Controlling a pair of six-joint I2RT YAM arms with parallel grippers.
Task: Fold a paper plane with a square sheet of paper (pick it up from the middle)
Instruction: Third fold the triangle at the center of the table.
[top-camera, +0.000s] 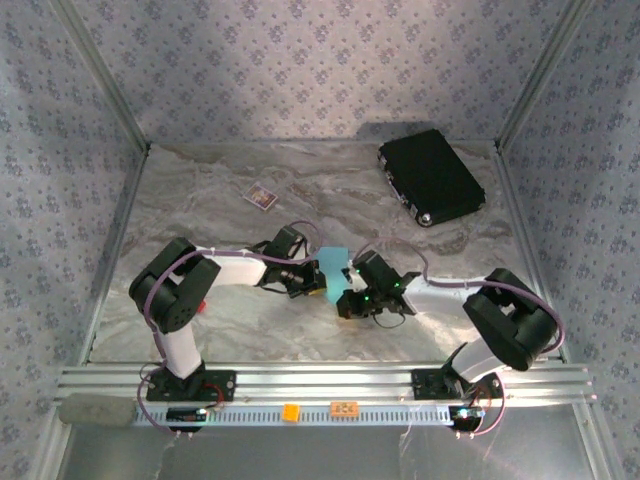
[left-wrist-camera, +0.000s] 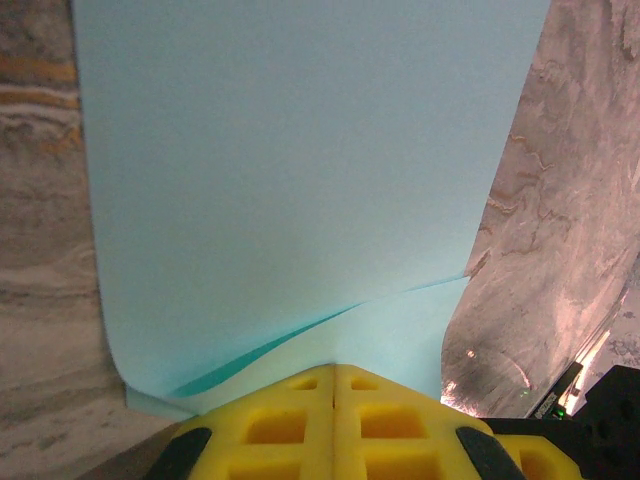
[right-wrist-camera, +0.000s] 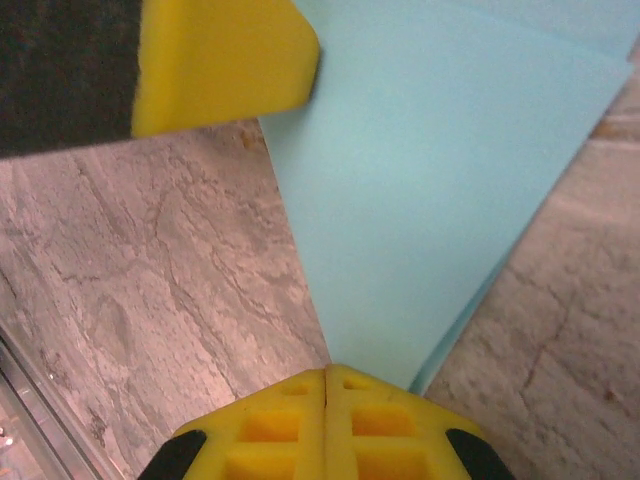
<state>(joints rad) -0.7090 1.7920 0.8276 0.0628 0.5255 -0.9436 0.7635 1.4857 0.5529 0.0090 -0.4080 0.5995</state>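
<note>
Where the two arms meet over the middle of the marbled table (top-camera: 190, 200), the light-blue paper (top-camera: 333, 266) is held between both claws. The left gripper (left-wrist-camera: 335, 378) has its yellow pads pressed flat together, pinching the near edge of the paper. In its wrist view the paper lies doubled, one layer curling over another at the lower left. The right gripper (right-wrist-camera: 327, 380) is likewise clamped tight on a narrow corner of the paper, which fans out away from it. One yellow pad of the left gripper shows at the top left of the right wrist view, touching the paper's edge. The paper seems lifted a little off the marble, though the overhead view is too small to be sure. A black case (top-camera: 432, 177) lies at the far right, and a small dark card (top-camera: 261, 196) lies well apart to its left.
</note>
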